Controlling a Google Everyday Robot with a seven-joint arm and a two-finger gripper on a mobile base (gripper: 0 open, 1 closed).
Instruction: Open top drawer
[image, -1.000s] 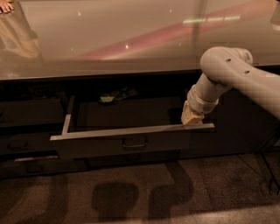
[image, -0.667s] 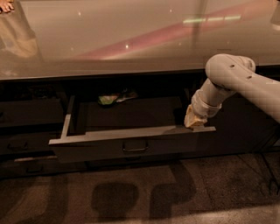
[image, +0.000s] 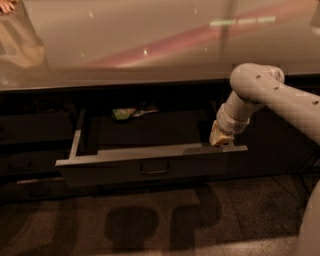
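The top drawer (image: 150, 167) stands pulled out from under the counter, its dark grey front facing me with a small dark bail handle (image: 154, 169) at its middle. Its shallow tray is open to view. My gripper (image: 221, 139) reaches down from the right and sits at the right end of the drawer's front rim, just inside the tray. A small green and light item (image: 125, 113) lies at the back of the tray.
A pale glossy counter top (image: 150, 45) runs above the drawer. Slimmer dark drawer fronts (image: 30, 165) are at the left. A dark cabinet front (image: 280, 145) is at the right behind my arm. A speckled floor (image: 150, 225) lies in front.
The drawer has slid a little further out toward me. My gripper has moved slightly right and down along with the drawer's right front corner.
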